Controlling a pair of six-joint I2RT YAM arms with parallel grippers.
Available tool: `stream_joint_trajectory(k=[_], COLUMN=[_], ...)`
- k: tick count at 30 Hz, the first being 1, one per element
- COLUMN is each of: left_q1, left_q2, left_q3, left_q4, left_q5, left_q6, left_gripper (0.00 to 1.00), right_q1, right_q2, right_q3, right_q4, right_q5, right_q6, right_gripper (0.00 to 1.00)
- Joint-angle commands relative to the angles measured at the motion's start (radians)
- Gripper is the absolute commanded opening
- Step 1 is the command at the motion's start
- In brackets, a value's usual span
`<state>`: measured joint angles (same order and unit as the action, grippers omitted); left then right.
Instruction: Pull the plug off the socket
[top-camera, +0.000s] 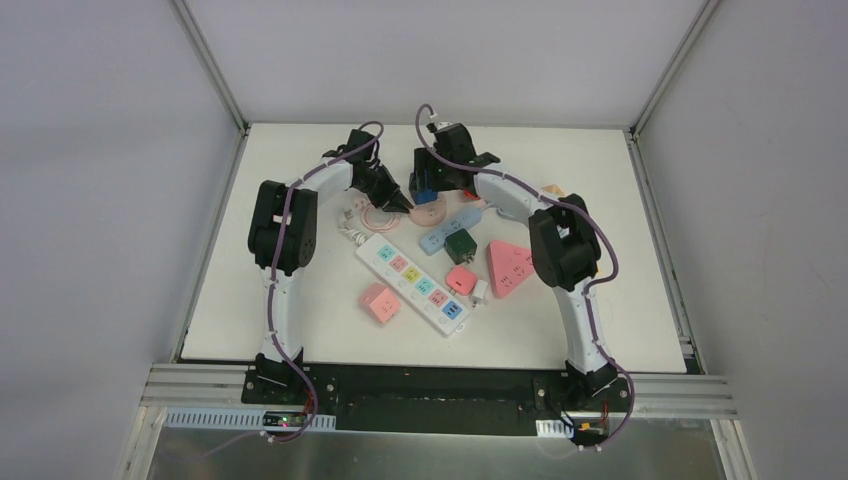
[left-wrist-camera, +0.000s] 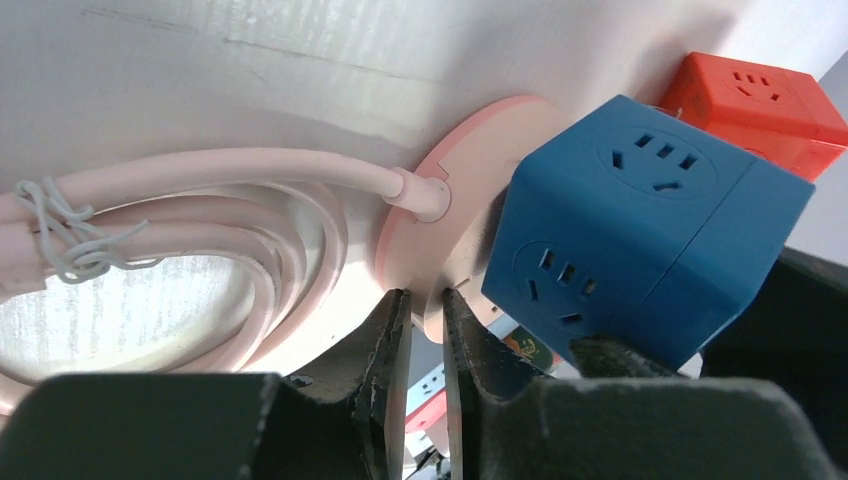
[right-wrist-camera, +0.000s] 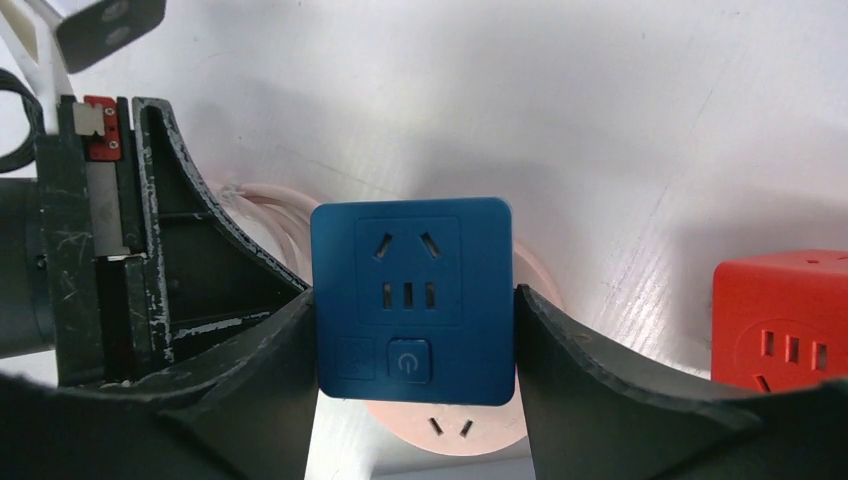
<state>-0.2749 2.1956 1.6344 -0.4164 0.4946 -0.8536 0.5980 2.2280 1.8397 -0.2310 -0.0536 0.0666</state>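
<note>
Near the top middle of the overhead view, on the table (top-camera: 290, 290), the round pink socket (top-camera: 430, 213) is laid flat. It looks pinched at its rim by the left claw (left-wrist-camera: 428, 325). The blue cube plug (right-wrist-camera: 412, 250) is seated right on top, clamped by the right claw (right-wrist-camera: 412, 330). Probably it'd need to be pulled straight up off the disc.

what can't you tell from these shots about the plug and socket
Right wrist: the blue cube hides its own prongs, so whether it sits fully in the pink socket is unseen.
Top: the right gripper covers that joint; too small anyway.
Left wrist: the cube's face toward the socket points away.
</note>
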Motion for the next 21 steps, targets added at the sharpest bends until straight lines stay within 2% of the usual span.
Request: stream_joint_trajectory(k=[1, 5, 17, 21], left_q1=[-0.01, -0.01, -0.021, -0.023], left_q2=[0.053, 0.058, 0.067, 0.065], left_q3=[-0.002, 0.002, 0.031, 0.041], left_q4=[-0.118, -0.125, -0.165, -0.169], left_q5=[-0.063, -0.062, -0.069, -0.069], left_q6=[0.029, 0.032, 0.038, 0.036], left_gripper=[0.16, 0.15, 0.14, 0.14], right_q1=[-0.049, -0.032, 0.087, 0.092], right_q2=[-0.095, -0.096, -0.142, -0.167], right_q3=[0.018, 0.008, -0.02, -0.016], right_q4=[0.106, 0.107, 0.114, 0.123], right_q5=[-0.255, -0.233, 0.092, 0.112], right_q6=[0.189, 0.148, -0.1, -0.124], right_gripper=[0.0, 0.0, 0.0, 0.0])
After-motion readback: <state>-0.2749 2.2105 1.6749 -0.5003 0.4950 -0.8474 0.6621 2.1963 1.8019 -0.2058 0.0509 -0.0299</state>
